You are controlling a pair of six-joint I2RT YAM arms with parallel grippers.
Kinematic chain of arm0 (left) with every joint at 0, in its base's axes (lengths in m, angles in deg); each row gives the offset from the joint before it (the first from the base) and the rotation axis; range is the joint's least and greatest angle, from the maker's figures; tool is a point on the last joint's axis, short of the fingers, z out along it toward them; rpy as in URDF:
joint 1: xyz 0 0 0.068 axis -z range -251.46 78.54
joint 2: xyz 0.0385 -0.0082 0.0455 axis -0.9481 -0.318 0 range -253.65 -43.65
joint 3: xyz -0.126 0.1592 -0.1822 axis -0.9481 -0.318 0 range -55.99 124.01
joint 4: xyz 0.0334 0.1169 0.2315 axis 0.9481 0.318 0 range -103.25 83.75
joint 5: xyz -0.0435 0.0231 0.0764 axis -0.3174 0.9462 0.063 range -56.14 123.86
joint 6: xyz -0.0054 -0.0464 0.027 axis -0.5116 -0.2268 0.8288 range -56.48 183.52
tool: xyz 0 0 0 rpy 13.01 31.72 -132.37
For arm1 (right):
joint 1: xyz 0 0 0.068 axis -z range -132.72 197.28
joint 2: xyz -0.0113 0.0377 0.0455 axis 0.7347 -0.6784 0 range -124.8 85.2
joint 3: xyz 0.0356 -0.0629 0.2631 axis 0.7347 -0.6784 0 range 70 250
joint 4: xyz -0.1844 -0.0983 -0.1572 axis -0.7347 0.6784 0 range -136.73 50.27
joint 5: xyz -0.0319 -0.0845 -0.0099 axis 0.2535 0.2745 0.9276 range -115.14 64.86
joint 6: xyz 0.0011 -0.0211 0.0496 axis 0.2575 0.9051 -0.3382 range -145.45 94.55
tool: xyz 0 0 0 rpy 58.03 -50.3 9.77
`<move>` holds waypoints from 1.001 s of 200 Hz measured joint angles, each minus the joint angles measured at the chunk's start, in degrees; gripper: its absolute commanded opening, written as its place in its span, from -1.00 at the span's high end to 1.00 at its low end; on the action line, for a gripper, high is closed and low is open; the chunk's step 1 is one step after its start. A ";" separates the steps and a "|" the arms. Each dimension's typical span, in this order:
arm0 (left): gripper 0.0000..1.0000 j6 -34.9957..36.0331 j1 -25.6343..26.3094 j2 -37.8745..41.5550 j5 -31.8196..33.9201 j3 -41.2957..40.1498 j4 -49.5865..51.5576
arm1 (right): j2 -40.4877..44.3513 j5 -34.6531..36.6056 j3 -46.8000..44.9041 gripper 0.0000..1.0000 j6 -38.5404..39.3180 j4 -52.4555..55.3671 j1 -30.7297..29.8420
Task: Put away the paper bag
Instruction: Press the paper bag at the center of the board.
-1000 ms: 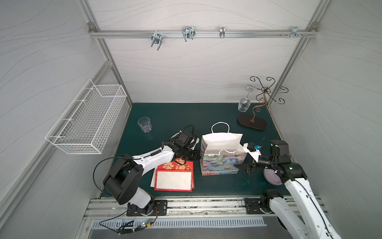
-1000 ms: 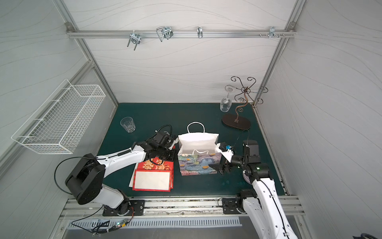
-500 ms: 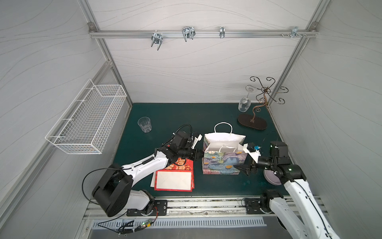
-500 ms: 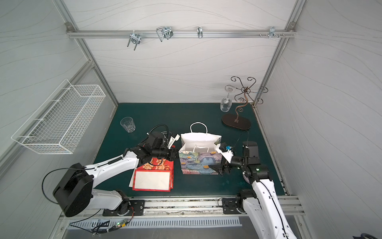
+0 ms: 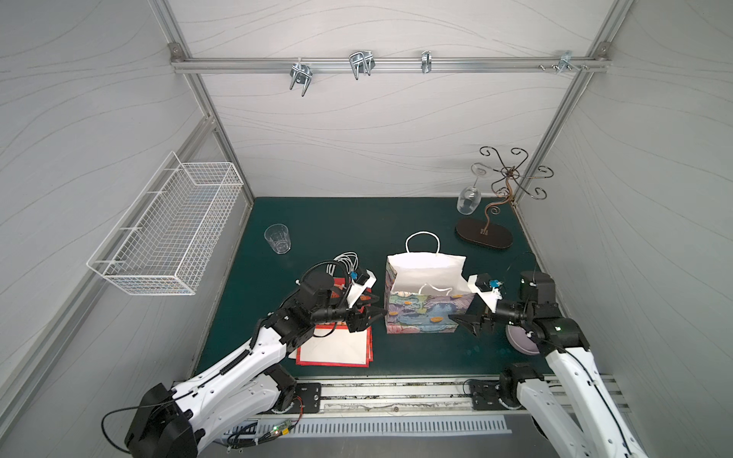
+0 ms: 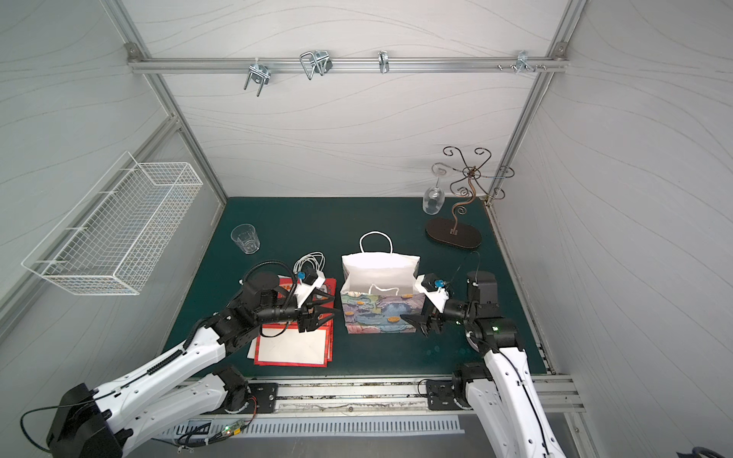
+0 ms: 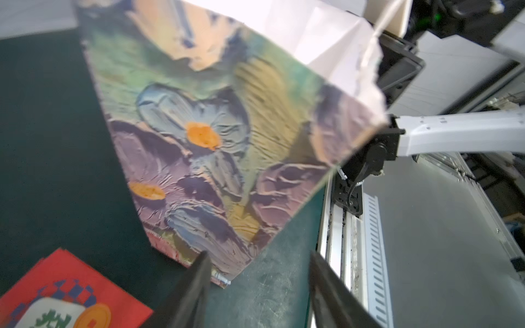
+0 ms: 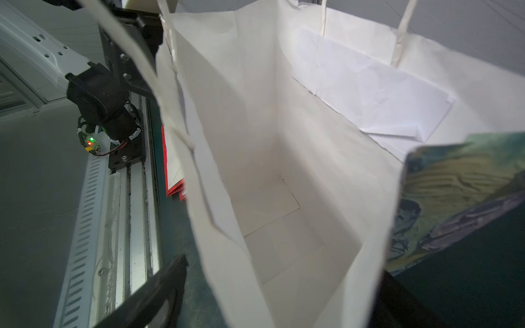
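Left tool (image 5: 375,317) jaws apart, empty, just beside paper bag (image 5: 424,313); right tool (image 5: 462,323) wide, at its opposite side.

My count of what's on the rig

I see one paper bag (image 5: 428,315), one tumbler (image 5: 277,238), one wine glass (image 5: 468,200) on one scrolled stand (image 5: 483,238), one wire basket (image 5: 174,232), four hooks (image 5: 360,65) on the rail (image 5: 488,65), and a stack of red envelopes (image 5: 335,348) whose number I cannot tell.
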State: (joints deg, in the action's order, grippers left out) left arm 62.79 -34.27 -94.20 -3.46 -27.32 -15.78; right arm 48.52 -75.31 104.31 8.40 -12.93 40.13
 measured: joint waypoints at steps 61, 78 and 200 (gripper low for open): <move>-0.11 2.62 0.72 -4.13 -1.73 -0.09 -8.39 | -0.59 -0.70 0.00 -0.80 -0.17 -0.61 -0.04; 0.09 4.02 0.85 -7.10 -1.77 1.95 -10.49 | -1.16 -1.11 0.00 -0.77 -0.96 -1.14 -0.26; 1.00 11.08 1.03 -11.13 -2.97 5.84 -14.03 | -1.49 1.86 0.26 -0.66 -2.56 -0.15 -1.18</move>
State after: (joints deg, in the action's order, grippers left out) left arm 73.87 -33.24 -105.32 -6.43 -21.49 -29.81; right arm 47.03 -73.45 104.57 5.84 -13.08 38.95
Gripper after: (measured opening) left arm 0.042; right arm 0.825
